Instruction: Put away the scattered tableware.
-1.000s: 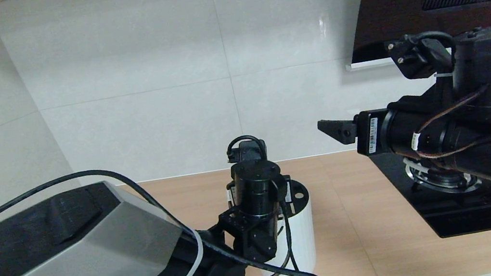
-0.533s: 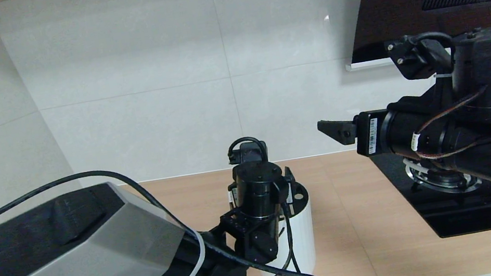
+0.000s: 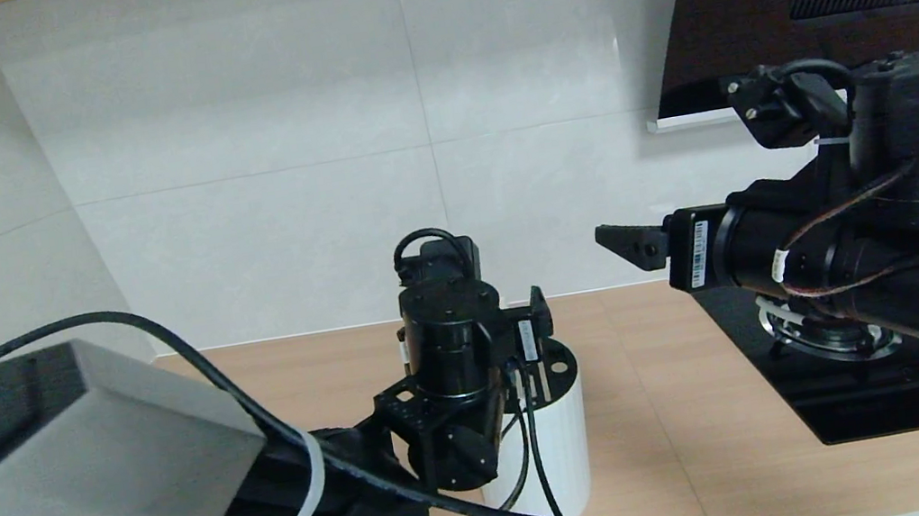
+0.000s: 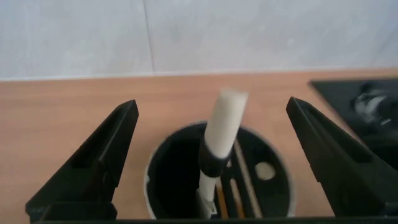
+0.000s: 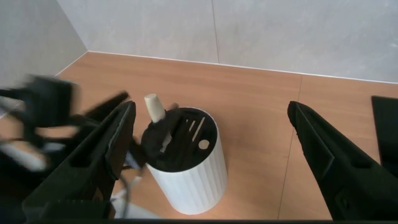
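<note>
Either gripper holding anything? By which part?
Nothing is held. The left gripper is open above the white holder, jaws clear of the white-handled utensil standing inside. The right gripper is open and empty.

Nothing legible from here: the white barcode sticker (image 3: 697,242) on the black right arm (image 3: 795,244), right of centre, carries print too small to read.

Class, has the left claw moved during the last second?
Yes. Against the white holder, the left claw has shifted to the robot's left and slightly upward.
</note>
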